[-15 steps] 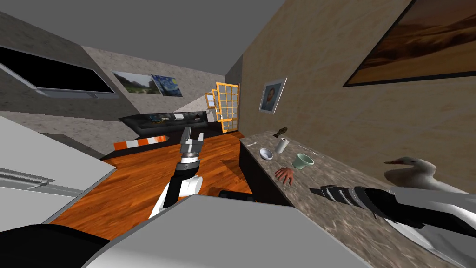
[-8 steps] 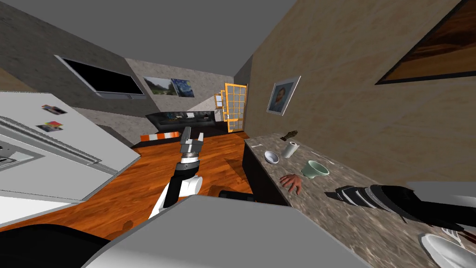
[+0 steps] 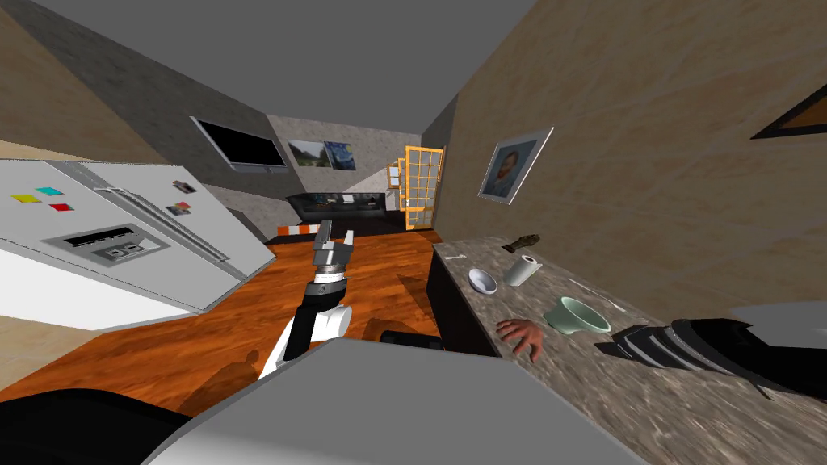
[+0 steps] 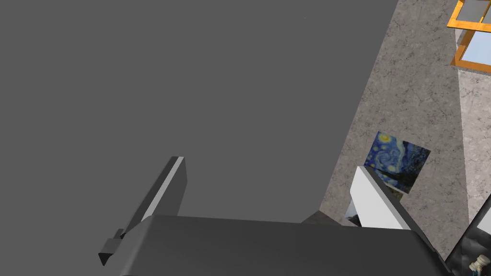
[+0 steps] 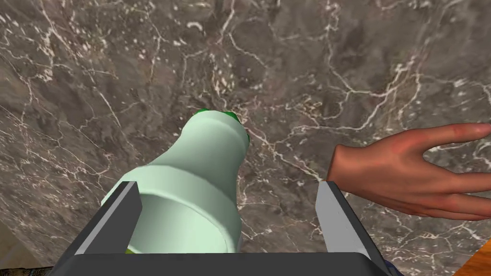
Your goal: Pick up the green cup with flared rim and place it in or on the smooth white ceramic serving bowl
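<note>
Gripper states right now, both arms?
Left gripper: open, empty.
Right gripper: open, short of the green cup, not clamped on it.

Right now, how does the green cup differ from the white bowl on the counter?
Colour: the cup is pale green, the bowl white. Shape: the cup rises from a narrow foot to a flared rim; the bowl is low and shallow. Place: the cup sits just beyond the right end effector's open fingers, the bowl farther along, beside a white roll. Both stand upright on the marbled counter.
</note>
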### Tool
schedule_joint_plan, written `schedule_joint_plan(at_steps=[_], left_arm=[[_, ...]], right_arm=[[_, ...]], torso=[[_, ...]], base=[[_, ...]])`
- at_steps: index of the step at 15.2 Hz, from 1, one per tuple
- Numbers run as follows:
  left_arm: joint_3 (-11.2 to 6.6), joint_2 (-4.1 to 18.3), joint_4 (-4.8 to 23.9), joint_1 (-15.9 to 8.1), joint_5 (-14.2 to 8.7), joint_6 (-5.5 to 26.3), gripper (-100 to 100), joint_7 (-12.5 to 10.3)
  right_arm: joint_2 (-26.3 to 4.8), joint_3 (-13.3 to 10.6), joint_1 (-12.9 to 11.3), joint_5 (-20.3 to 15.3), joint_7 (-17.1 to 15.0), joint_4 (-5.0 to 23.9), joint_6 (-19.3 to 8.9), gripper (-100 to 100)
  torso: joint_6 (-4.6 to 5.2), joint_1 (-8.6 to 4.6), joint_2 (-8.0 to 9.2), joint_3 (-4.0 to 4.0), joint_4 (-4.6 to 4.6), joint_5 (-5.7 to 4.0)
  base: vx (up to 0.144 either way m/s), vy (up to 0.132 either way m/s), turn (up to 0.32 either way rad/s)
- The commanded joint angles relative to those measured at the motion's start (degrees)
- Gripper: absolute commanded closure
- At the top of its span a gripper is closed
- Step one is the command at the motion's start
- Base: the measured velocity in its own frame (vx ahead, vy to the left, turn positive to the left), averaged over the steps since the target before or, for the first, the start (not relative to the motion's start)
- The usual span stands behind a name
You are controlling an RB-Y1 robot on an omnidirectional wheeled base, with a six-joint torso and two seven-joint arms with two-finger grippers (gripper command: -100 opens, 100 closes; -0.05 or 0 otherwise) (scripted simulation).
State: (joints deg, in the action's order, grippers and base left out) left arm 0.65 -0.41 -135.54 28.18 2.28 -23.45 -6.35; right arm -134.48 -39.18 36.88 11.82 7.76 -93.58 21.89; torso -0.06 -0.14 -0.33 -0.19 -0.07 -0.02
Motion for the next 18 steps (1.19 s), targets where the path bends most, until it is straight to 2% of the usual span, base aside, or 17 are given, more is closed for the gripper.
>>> schedule_joint_plan(at_steps=[1, 4, 5, 8, 9, 10, 14, 15, 16, 17, 18], left_arm=[[0.0, 0.0, 0.0, 0.0, 0.0, 0.0, 0, 0.0], [0.0, 0.0, 0.0, 0.0, 0.0, 0.0, 0, 0.0], [0.0, 0.0, 0.0, 0.0, 0.0, 0.0, 0, 0.0], [0.0, 0.0, 0.0, 0.01, 0.0, 0.0, 0, 0.0], [0.0, 0.0, 0.0, 0.01, 0.0, 0.0, 0, 0.0], [-0.01, 0.0, 0.0, 0.02, 0.0, 0.0, 0, 0.0], [0.0, -0.01, 0.0, 0.01, 0.0, 0.0, 0, 0.0], [0.0, -0.01, 0.0, 0.01, 0.0, 0.0, 0, 0.0], [0.0, -0.01, 0.0, 0.01, 0.0, 0.0, 0, 0.0], [0.0, 0.0, 0.0, 0.01, 0.0, 0.0, 0, 0.0], [0.0, 0.0, 0.0, 0.01, 0.0, 0.0, 0, 0.0]], right_arm=[[-1.67, -1.18, 0.14, 0.31, 0.35, -0.36, 0.07, -100], [-3.36, -2.74, 3.07, 0.5, 1.24, -1.59, 0.72, -100], [-3.36, -2.74, 3.07, 0.5, 1.24, -1.59, 0.72, -100], [-3.02, -3.42, 5.16, 0.54, 1.76, -3.19, 1.38, -100], [-3.19, -3.85, 3.93, 0.59, 1.84, -2.48, 1.42, -100], [-1.5, -3.63, 4.42, 0.05, 2.03, -1.86, 0.94, -100], [1.91, -3.23, 5.04, -1.04, 2.42, -0.49, -0.36, -100], [2.48, -3.16, 5.14, -1.22, 2.48, -0.26, -0.58, -100], [1.66, -3.21, 5.07, -0.96, 2.37, -0.53, -0.17, -100], [1.84, -3.14, 5.14, -1.03, 2.38, -0.44, -0.28, 100], [1.83, -3.15, 5.14, -1.03, 2.38, -0.44, -0.29, 100]], torso=[[0.0, 0.0, 0.0, 0.0, 0.0, 0.0], [0.0, 0.04, -0.1, -0.06, -0.02, 0.0], [0.0, 0.0, -0.17, -0.1, -0.04, -0.01], [0.06, 0.01, -0.16, -0.09, -0.03, -0.02], [0.06, 0.01, -0.16, -0.09, -0.04, -0.02], [0.08, 0.04, -0.1, -0.06, -0.02, -0.01], [0.1, 0.18, 0.17, 0.1, 0.05, 0.01], [0.1, 0.19, 0.19, 0.12, 0.06, 0.02], [0.1, 0.2, 0.21, 0.13, 0.06, 0.02], [0.11, 0.2, 0.2, 0.13, 0.06, 0.03], [0.11, 0.19, 0.19, 0.12, 0.06, 0.03]], base=[[0.031, -0.034, 0.24], [0.058, -0.033, 0.337], [0.065, -0.05, 0.223], [0.062, -0.03, 0.162], [0.036, -0.021, 0.06], [0.011, -0.004, 0.047], [-0.008, 0.012, 0.059], [-0.01, 0.015, 0.057], [-0.006, 0.008, 0.015], [0.0, 0.0, 0.0], [0.0, 0.0, 0.0]])
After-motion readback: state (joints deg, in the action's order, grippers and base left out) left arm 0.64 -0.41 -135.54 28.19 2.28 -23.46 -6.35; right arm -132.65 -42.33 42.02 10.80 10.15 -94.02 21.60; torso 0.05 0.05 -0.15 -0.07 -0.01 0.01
